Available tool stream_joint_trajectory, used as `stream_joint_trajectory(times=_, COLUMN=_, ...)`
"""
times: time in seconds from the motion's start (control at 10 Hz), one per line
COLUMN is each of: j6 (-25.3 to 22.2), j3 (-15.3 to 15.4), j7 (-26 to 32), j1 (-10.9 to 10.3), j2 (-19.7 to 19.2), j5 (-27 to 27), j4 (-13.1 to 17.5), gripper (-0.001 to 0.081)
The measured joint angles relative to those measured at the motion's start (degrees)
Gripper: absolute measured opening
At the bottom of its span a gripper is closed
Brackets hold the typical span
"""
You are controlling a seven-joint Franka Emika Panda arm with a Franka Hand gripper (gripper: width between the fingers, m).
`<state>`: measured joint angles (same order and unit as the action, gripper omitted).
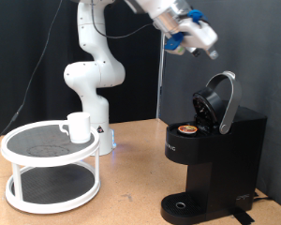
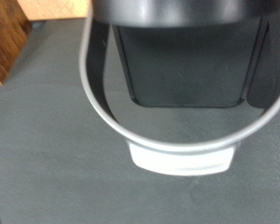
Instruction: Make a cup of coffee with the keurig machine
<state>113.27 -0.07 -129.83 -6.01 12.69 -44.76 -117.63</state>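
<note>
Keurig [image 1: 208,159]: black, on the wooden table [image 1: 131,169] at exterior view's right, lid [image 1: 220,101] hinged up; a brown-topped pod [image 1: 186,129] sits in the open chamber; wrist view shows its silver-rimmed lid [image 2: 168,131] close below
Arm [image 1: 89,70]: white, rising from the back of the table
Rack [image 1: 51,164]: white, two round shelves, exterior view's left
Gripper [image 1: 199,49]: high above the Keurig, apart from it; fingers open
Cup [image 1: 78,127]: white, on the rack's top shelf, well apart from the Keurig

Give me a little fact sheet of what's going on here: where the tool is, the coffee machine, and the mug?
tool: raised in the air above the machine, holding nothing visible
keurig machine: black, on the table at the exterior view's right, lid hinged open
pod: brown-topped, seated in the open chamber
cup: white, on top of the round two-tier stand, exterior view's left
drip tray: nothing on it
</note>
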Motion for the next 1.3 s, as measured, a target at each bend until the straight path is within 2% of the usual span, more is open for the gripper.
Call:
stream_joint_trajectory(times=0.2, j6=1.97, j3=2.96, j7=-1.29, j1=-0.90, j2=-0.54, j5=0.26, j4=0.62, gripper=0.0734)
stream_joint_trajectory(times=0.8, j6=11.68, j3=11.93, j7=-11.48, j1=-2.29, j2=-4.26, j5=4.43, j4=2.16, gripper=0.0734)
stream_joint_trajectory(times=1.0, j6=13.55, j3=12.92, j7=-11.71, j1=-2.29, j2=-5.19, j5=4.48, j4=2.25, gripper=0.0734)
stream_joint_trajectory(times=1.3, j6=13.73, j3=12.95, j7=-11.70, j1=-2.28, j2=-5.43, j5=4.51, j4=2.22, gripper=0.0734)
